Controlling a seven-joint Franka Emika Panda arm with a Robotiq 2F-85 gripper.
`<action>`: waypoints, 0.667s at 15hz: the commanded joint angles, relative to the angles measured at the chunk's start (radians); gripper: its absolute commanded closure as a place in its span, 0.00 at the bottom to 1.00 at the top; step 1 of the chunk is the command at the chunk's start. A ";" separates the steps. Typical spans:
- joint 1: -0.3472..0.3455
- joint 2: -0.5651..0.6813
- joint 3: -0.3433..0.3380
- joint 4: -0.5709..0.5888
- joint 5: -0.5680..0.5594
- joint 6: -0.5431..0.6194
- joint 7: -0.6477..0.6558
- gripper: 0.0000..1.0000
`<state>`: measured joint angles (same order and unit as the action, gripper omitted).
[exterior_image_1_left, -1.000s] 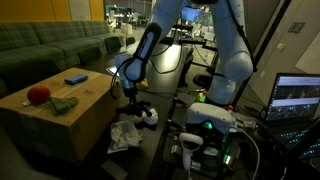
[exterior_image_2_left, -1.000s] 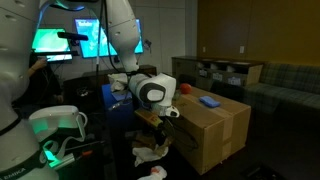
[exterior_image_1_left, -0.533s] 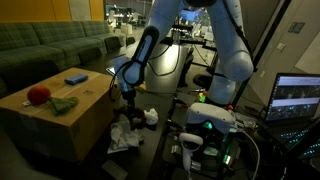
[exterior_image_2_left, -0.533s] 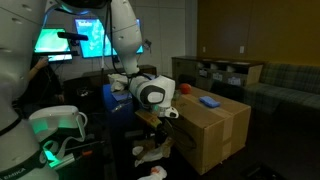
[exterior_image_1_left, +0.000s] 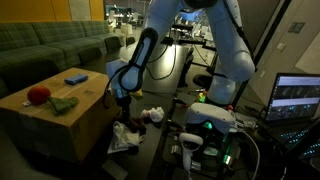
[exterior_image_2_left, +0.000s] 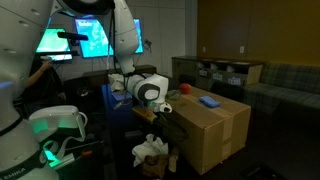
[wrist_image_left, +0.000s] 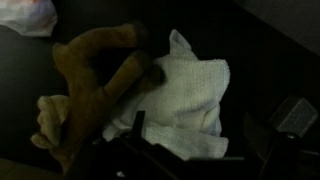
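Note:
My gripper (wrist_image_left: 200, 142) hangs open just above a pile on the dark table. Right under the jaws lies a white knitted cloth (wrist_image_left: 185, 95). A brown plush toy (wrist_image_left: 95, 85) lies against the cloth's left side. Nothing is between the fingers (wrist_image_left: 137, 124). In both exterior views the gripper (exterior_image_1_left: 124, 103) (exterior_image_2_left: 150, 118) points down beside a cardboard box (exterior_image_1_left: 60, 118) (exterior_image_2_left: 205, 132), over the white pile (exterior_image_1_left: 125, 136) (exterior_image_2_left: 152, 150).
On the box top lie a red ball (exterior_image_1_left: 38, 95), a green cloth (exterior_image_1_left: 63, 103) and a blue flat object (exterior_image_1_left: 76, 77). Another white item (exterior_image_1_left: 152, 115) lies on the table. A green sofa (exterior_image_1_left: 40, 45) is behind, and a lit screen (exterior_image_1_left: 296, 97) stands beside the robot base (exterior_image_1_left: 210, 122).
The jaws have gone from shut to wide open. The arm has moved a little sideways, and the brown toy now lies on the pile below.

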<state>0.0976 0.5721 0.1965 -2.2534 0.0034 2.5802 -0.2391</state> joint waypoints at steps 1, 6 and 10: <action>0.026 0.056 0.035 0.048 0.004 0.032 0.016 0.00; 0.114 0.132 0.025 0.098 -0.021 0.098 0.093 0.00; 0.176 0.196 -0.019 0.114 -0.037 0.203 0.169 0.00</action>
<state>0.2298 0.7176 0.2172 -2.1674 -0.0029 2.7077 -0.1360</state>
